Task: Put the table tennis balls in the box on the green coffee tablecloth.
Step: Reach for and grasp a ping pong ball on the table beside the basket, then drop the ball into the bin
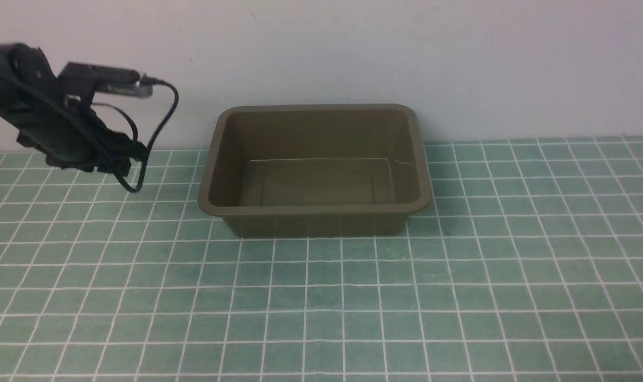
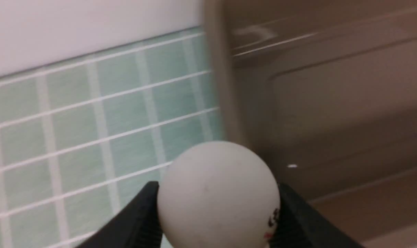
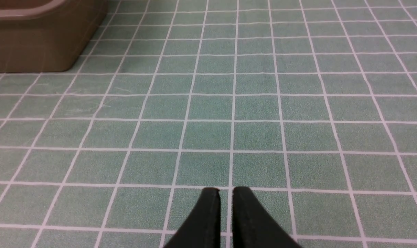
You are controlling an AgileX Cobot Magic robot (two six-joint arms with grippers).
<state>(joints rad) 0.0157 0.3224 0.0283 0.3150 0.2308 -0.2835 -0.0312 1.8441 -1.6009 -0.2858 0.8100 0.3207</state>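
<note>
Nearest: green cloth (image 1: 353,307) with thin white squares. Low over it on the right side, right gripper (image 3: 226,190), fingers pressed nearly together, holding nothing, well away from the box.

Further in, on the left, left gripper (image 2: 218,185) up in the air, pinching the white ball (image 2: 218,194) by its two sides, across the widest part. Ball off the cloth, just left of the box (image 1: 311,209), not over the inside yet. Probably very light, hollow and smooth, so slippery and quick to pop out or bounce. Best held at the middle, like now, and gently; too hard a squeeze and maybe a dent. Better to let go low inside, so no bouncing back out.

Then the brown box itself, open on top, nothing in it. Left rim right in the path: up and over, no bumping. Loose black cable (image 1: 162,122) hanging off the left arm, close to that rim too.

Farthest back, plain white wall (image 1: 459,63), right behind the box.
</note>
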